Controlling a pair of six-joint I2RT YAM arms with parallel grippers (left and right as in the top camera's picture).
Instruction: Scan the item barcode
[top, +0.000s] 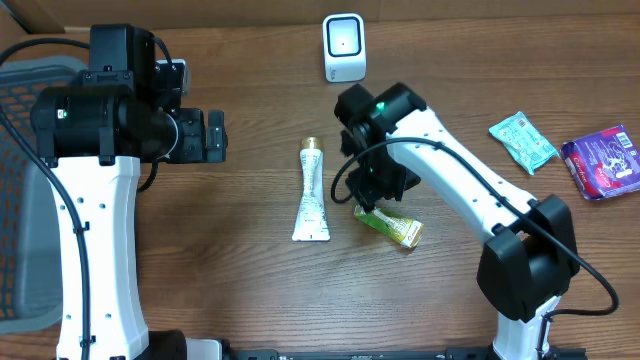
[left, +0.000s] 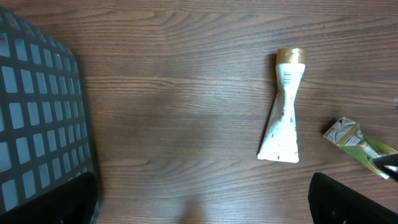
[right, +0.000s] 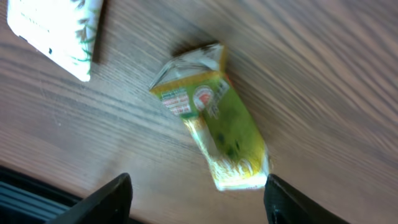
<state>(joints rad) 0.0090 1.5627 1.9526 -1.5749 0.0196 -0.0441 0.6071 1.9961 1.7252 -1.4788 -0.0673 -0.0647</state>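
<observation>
R gripper (right: 198, 182) over green packet (right: 214, 121), L gripper (left: 205, 202) wide
I see R jaws apart, a finger each side of the packet, not clamped on it. Packet lies flat on table (top: 250, 280), just R of the tube (top: 312, 192), scanner (top: 344, 47) well beyond at far edge. L jaws at full spread, nothing btwn them

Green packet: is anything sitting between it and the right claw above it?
Nothing visible. In the right wrist view the green packet lies on the wooden table below the open right claw, with nothing covering it. The white tube lies off to one side.
</observation>
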